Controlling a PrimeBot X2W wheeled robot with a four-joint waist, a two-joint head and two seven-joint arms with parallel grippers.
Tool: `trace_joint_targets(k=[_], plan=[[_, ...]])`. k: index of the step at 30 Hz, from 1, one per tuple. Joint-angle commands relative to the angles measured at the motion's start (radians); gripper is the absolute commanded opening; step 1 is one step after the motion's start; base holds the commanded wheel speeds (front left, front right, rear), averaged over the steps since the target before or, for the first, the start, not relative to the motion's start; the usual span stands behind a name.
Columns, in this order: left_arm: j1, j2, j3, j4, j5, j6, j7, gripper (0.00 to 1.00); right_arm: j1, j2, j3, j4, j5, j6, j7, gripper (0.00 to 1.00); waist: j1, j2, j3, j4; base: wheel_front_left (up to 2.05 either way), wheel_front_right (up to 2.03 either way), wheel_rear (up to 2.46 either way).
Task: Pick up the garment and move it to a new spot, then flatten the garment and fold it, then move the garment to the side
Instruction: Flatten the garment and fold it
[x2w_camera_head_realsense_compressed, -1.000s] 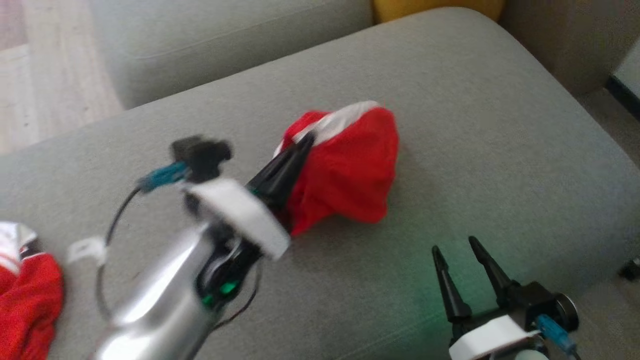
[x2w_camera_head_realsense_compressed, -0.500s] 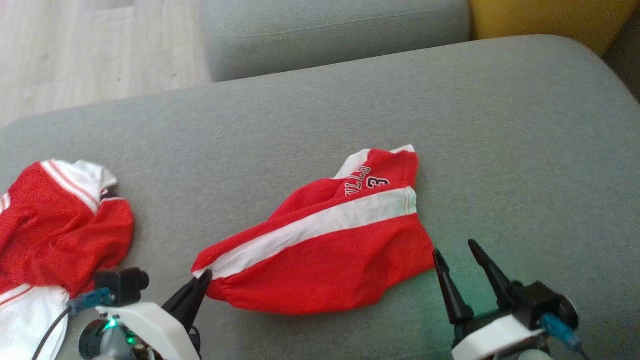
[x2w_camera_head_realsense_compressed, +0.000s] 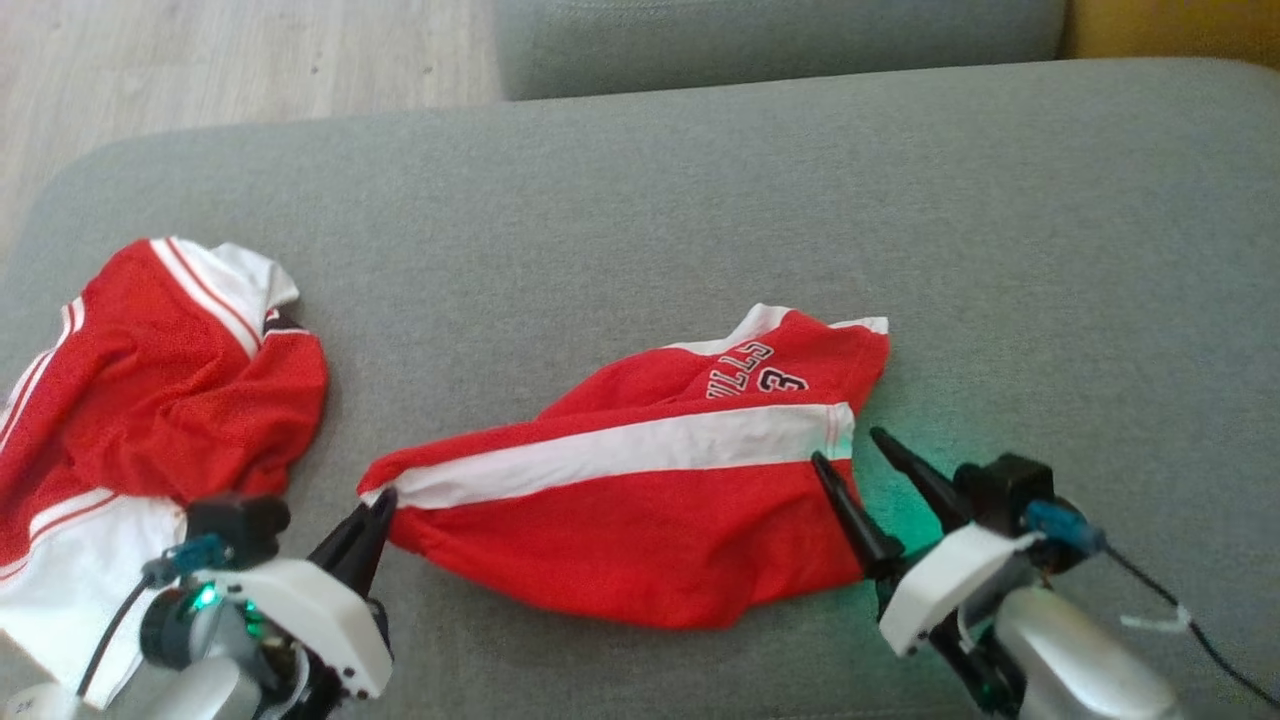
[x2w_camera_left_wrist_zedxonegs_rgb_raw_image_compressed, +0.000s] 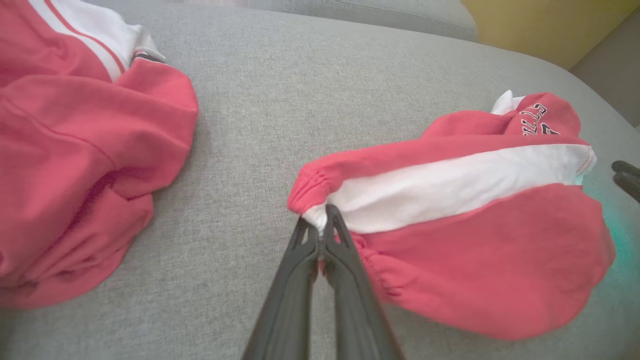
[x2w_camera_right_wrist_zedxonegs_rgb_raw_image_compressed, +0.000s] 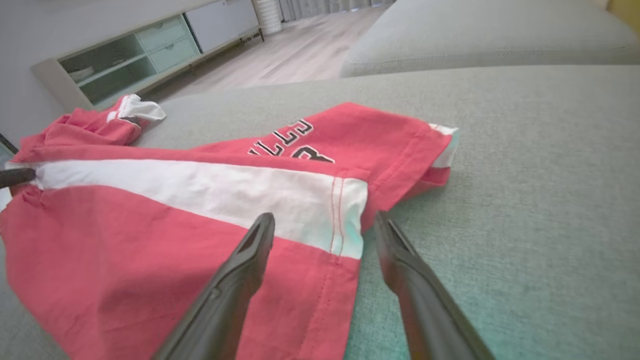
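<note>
The garment (x2w_camera_head_realsense_compressed: 640, 500), red shorts with a white side stripe and black lettering, lies spread on the grey cushion (x2w_camera_head_realsense_compressed: 640, 200). My left gripper (x2w_camera_head_realsense_compressed: 372, 510) is shut on the garment's elastic waistband at its left end; the left wrist view shows the closed fingertips (x2w_camera_left_wrist_zedxonegs_rgb_raw_image_compressed: 322, 225) pinching the white stripe of the garment (x2w_camera_left_wrist_zedxonegs_rgb_raw_image_compressed: 450, 200). My right gripper (x2w_camera_head_realsense_compressed: 848, 452) is open at the garment's right hem, one finger over the red cloth, the other over the cushion. In the right wrist view the right gripper (x2w_camera_right_wrist_zedxonegs_rgb_raw_image_compressed: 324, 220) straddles the hem of the garment (x2w_camera_right_wrist_zedxonegs_rgb_raw_image_compressed: 175, 210).
A second red and white garment (x2w_camera_head_realsense_compressed: 150, 380) lies crumpled at the cushion's left end, also in the left wrist view (x2w_camera_left_wrist_zedxonegs_rgb_raw_image_compressed: 75, 150). Another grey cushion (x2w_camera_head_realsense_compressed: 780, 40) sits behind. Wooden floor (x2w_camera_head_realsense_compressed: 200, 60) lies at the far left. A low cabinet (x2w_camera_right_wrist_zedxonegs_rgb_raw_image_compressed: 150, 50) stands across the room.
The left gripper pulled the garment from a bunched lump toward the near left, stretching it flat. The right gripper moved up to the right hem. The head camera has shifted.
</note>
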Motion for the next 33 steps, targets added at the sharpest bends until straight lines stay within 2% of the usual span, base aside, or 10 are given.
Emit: trace_joint_targets(k=[1,11,14,15,16,17,21,26,30,33], plan=[[-0.070,0.015,0.036,-0.007,0.011,-0.007,-0.016,0.00,-0.057,-0.016,0.043,0.013,0.039,0.008,-0.006,1.00,0.0000,0.0000,0.014,0.015,0.00,0.00,0.00],[-0.120,-0.022,0.009,0.033,0.032,-0.021,-0.025,0.00,-0.115,-0.014,0.081,0.097,0.087,0.008,-0.006,1.00,0.0000,0.0000,0.030,0.046,0.00,0.00,0.00],[-0.124,-0.026,0.004,0.041,0.032,-0.024,-0.025,0.00,-0.120,-0.011,0.092,0.122,0.086,0.008,-0.006,0.61,0.0000,0.0000,0.025,0.048,0.00,0.00,0.00],[-0.123,-0.026,0.004,0.043,0.031,-0.025,-0.026,0.00,-0.119,-0.008,0.093,0.126,0.088,0.008,-0.006,0.44,0.0000,0.0000,0.023,0.047,0.00,0.00,0.00],[-0.123,-0.026,0.004,0.044,0.031,-0.025,-0.026,0.00,-0.118,-0.005,0.093,0.128,0.089,0.008,-0.006,0.18,0.0000,0.0000,0.020,0.046,0.00,0.00,0.00],[-0.121,-0.025,0.003,0.046,0.030,-0.025,-0.027,0.00,-0.115,-0.002,0.094,0.127,0.091,0.008,-0.007,0.00,0.0000,0.0000,0.016,0.044,0.00,0.00,0.00],[-0.115,-0.021,0.000,0.048,0.028,-0.026,-0.027,0.00,-0.099,-0.011,0.088,0.088,0.086,0.008,-0.007,0.00,0.0000,0.0000,-0.007,0.029,0.00,0.00,0.00],[-0.137,-0.002,0.004,0.007,0.038,-0.041,-0.036,0.00,-0.101,-0.053,-0.001,-0.037,0.062,0.008,-0.007,0.00,0.0000,0.0000,-0.029,-0.008,0.00,0.00,0.00],[-0.247,-0.001,0.019,-0.060,0.028,-0.107,-0.028,0.00,-0.175,-0.109,-0.072,-0.143,0.048,0.008,-0.007,0.00,0.0000,0.0000,-0.014,-0.044,0.00,0.00,0.00],[-0.403,-0.010,0.027,-0.071,0.053,-0.152,-0.010,0.00,-0.293,-0.158,-0.114,-0.171,0.044,0.008,-0.007,0.00,0.0000,0.0000,0.024,-0.071,0.00,0.00,0.00]])
